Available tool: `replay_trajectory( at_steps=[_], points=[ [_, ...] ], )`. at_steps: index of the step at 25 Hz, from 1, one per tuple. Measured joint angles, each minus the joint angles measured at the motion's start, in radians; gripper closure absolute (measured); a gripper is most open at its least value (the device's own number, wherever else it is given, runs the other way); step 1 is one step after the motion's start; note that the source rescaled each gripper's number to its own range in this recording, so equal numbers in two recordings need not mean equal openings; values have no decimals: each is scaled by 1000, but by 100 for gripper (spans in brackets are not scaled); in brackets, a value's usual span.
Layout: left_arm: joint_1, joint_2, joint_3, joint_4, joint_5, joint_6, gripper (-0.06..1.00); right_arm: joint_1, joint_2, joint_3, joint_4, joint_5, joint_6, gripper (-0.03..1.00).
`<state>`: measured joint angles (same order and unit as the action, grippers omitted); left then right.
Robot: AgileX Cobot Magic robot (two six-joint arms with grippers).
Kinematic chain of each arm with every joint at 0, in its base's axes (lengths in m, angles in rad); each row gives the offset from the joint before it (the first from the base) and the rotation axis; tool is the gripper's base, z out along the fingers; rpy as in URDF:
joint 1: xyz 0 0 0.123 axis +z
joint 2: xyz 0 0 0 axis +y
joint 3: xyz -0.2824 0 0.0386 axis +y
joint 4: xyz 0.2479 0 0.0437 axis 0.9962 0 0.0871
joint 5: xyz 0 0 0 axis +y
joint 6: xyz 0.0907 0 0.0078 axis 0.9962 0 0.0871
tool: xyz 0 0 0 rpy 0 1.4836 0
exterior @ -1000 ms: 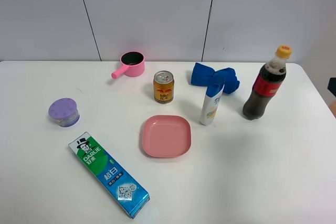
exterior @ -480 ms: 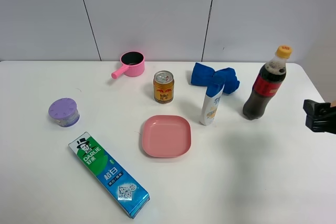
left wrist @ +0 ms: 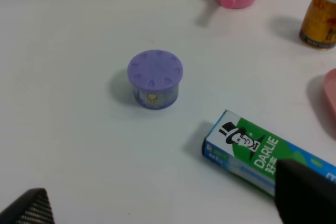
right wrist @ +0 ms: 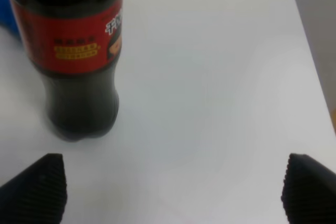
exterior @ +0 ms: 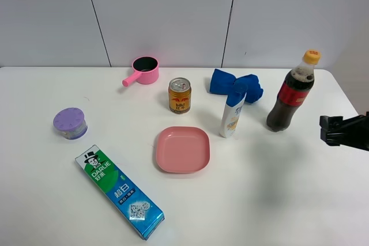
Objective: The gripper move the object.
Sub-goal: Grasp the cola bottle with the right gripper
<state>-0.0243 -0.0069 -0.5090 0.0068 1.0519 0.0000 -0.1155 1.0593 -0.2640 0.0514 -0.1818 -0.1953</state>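
Observation:
The cola bottle (exterior: 291,93) stands upright at the back right of the white table (exterior: 277,200), with dark drink, a red label and a yellow cap. My right gripper (exterior: 325,130) reaches in from the right edge, open and empty, a little right of the bottle and nearer the front, not touching it. In the right wrist view the bottle (right wrist: 73,51) stands beyond the wide-open gripper (right wrist: 173,192), toward one fingertip (right wrist: 37,187). My left gripper (left wrist: 163,208) is open and empty above the table's left side; it is out of the exterior view.
A white-blue squeeze bottle (exterior: 233,110) and a blue cloth (exterior: 233,84) stand left of the cola bottle. A gold can (exterior: 179,95), a pink pot (exterior: 144,70), a pink plate (exterior: 182,149), a toothpaste box (exterior: 120,191) and a purple tub (exterior: 70,123) lie further left.
My right gripper has come in from the right edge and moved left toward the cola bottle. The objects on the table have not moved.

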Motion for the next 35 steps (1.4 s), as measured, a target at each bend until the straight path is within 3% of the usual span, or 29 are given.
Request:
replay_trajectory(
  at_steps=[9,19,35],
  points=[
    [0,0,0,0,0,0,-6,0,216,1,-2,-182,13,-3],
    [0,0,0,0,0,0,-6,0,243,1,-104,-344,35,-3],
    [0,0,0,0,0,0,-6,0,243,1,-137,-409,107,-3]
  ],
)
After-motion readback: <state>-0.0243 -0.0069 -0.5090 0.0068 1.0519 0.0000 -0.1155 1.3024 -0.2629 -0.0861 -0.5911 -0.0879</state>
